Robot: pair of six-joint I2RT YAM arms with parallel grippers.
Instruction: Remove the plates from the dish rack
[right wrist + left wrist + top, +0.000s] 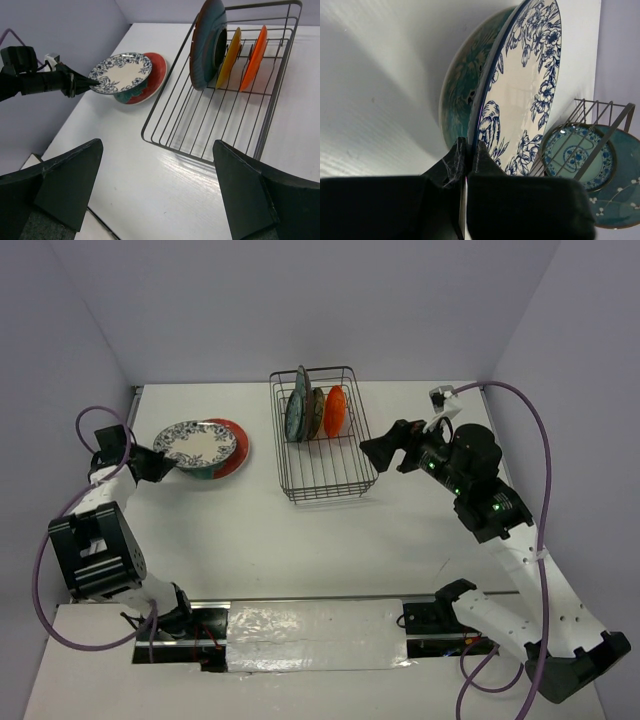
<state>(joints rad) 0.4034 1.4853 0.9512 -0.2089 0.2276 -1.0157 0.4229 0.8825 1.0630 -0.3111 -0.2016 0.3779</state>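
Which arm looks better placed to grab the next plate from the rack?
Probably right: the right gripper stands open beside the dish rack, near the orange plate. The left gripper is shut on the floral plate, away from it.

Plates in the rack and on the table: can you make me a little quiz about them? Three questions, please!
1. How many plates stand in the dish rack?
2. True or false: the right gripper is holding a plate.
3. The left gripper pinches the rim of:
A. a cup
B. the white-and-blue floral plate
C. a spoon

Key:
1. Four.
2. False. It is open and empty, beside the rack.
3. B.
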